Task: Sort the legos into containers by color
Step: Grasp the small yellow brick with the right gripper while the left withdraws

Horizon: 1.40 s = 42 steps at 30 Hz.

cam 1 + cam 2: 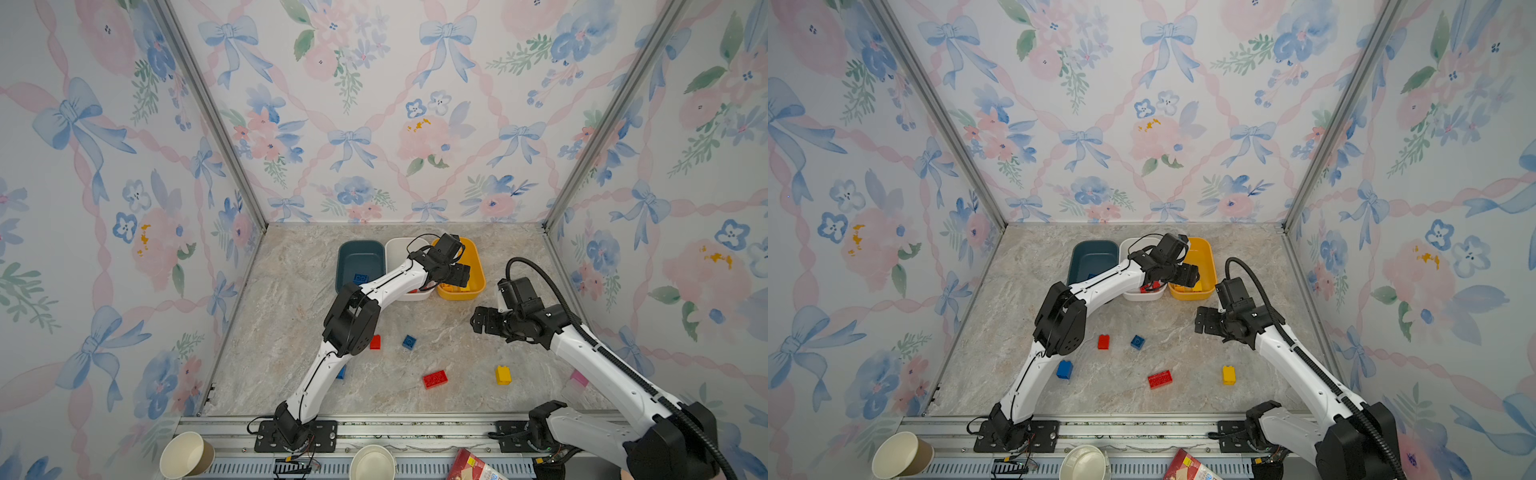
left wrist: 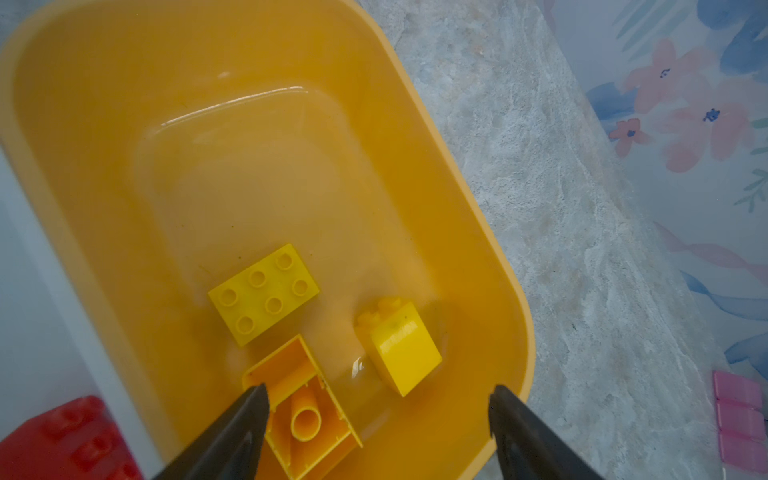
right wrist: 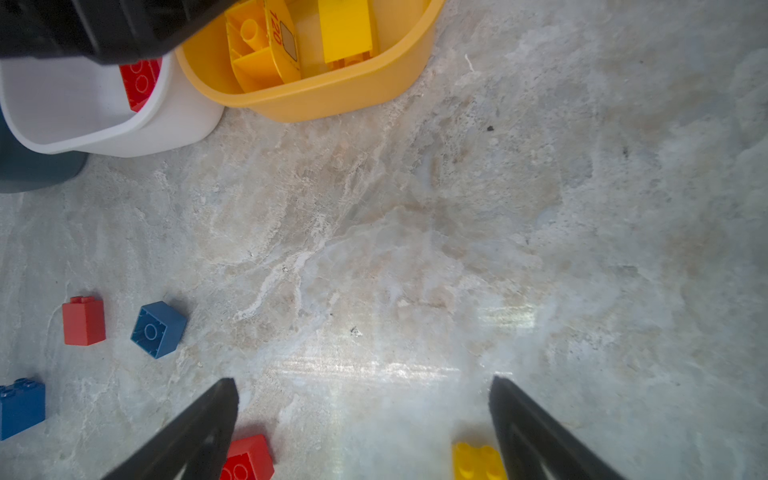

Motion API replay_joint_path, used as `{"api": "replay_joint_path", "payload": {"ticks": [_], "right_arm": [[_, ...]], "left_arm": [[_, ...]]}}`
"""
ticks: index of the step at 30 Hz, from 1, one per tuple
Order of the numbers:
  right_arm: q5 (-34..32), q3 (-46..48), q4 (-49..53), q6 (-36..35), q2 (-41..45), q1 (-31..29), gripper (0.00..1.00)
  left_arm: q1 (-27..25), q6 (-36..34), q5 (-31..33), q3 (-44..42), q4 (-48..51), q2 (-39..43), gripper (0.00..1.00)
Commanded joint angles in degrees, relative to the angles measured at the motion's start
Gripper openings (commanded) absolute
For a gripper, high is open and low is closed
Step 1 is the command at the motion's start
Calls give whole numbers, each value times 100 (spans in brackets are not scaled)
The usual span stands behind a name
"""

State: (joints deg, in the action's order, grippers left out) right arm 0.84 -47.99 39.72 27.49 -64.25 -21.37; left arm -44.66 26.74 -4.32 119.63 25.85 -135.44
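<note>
Hovering above the far yellow tub (image 2: 83,124), the left gripper (image 2: 379,390) is spread and empty, probably because yellow bricks (image 2: 264,293) belong there.

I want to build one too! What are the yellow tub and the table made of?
The yellow tub looks like smooth, glossy moulded plastic; light glints off its bottom. The table looks like marble, with beige-grey veins and a soft sheen, though it could be a printed sheet.
</note>
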Motion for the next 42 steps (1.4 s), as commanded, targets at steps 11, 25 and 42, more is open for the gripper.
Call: {"api": "replay_joint_path", "payload": {"ticks": [11,25,42], "right_arm": [[8,267,246,218,163,194,97],[59,988,624,551,290,333,97],[22,1750,426,1268,359,336,98]], "left_arm": [[-12,-62,-8,-327,6,815,89],[106,-163,-96,-2027,-303,1892,95],[430,33,-201,-3705,-976,2931,97]]}}
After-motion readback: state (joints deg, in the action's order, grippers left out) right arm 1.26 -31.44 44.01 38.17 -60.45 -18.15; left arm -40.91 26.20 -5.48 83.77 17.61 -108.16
